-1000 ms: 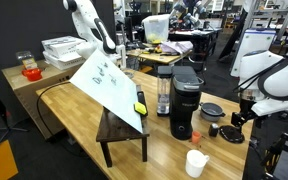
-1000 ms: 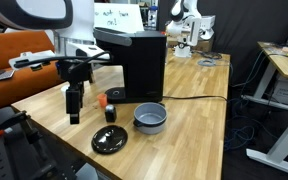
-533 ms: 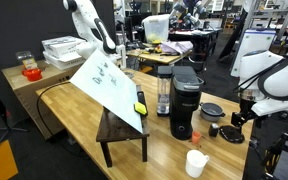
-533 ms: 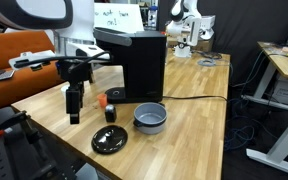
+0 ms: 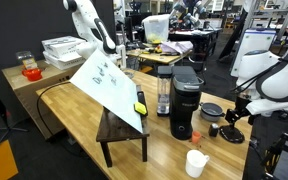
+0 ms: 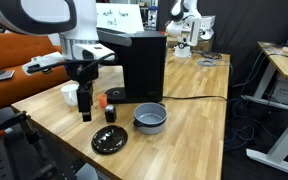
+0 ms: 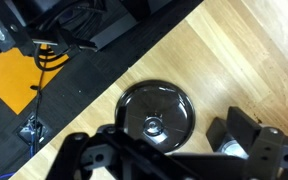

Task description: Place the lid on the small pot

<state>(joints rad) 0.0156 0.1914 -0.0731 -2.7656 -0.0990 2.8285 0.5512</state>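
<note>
The lid (image 6: pixel 109 140) is a flat round black disc lying on the wooden table near its front edge; it also shows in an exterior view (image 5: pixel 231 132) and in the wrist view (image 7: pixel 156 114). The small pot (image 6: pixel 150 118) is low, dark grey and uncovered, and stands beside the coffee maker; it also shows in an exterior view (image 5: pixel 212 110). My gripper (image 6: pixel 85 104) hangs above the table just behind and to the side of the lid, also seen in an exterior view (image 5: pixel 233 114). In the wrist view its fingers (image 7: pixel 174 160) are spread and hold nothing.
A black coffee maker (image 6: pixel 139 62) stands behind the pot. A small dark cup (image 6: pixel 110 112) and an orange cup sit between the gripper and the pot. A white mug (image 6: pixel 70 95) stands behind the gripper. The table edge is close to the lid.
My gripper has moved sideways toward the lid and the small dark cup. The lid and pot have not moved.
</note>
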